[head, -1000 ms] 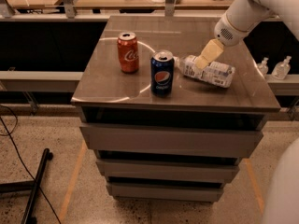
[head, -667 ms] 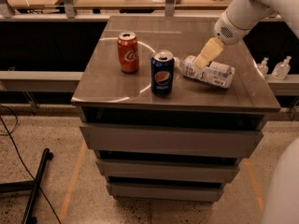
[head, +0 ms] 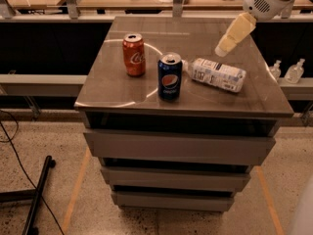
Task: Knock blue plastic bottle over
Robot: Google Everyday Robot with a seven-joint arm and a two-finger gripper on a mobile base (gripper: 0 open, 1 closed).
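The blue plastic bottle (head: 217, 75), clear with a white and pale-blue label, lies on its side on the right half of the brown table top (head: 117, 89), its cap end towards the Pepsi can. My gripper (head: 222, 49), with cream-coloured fingers spread apart, hangs above and just behind the bottle's middle. It holds nothing and stands apart from the bottle. The white arm reaches in from the upper right corner.
A dark blue Pepsi can (head: 169, 76) stands just left of the bottle. A red Coca-Cola can (head: 134, 55) stands further left and back. Two small clear pump bottles (head: 295, 71) sit on a shelf to the right. Grey drawers (head: 178, 148) are under the top.
My gripper has lifted up and to the right, away from the lying bottle. The bottle and both cans have not moved.
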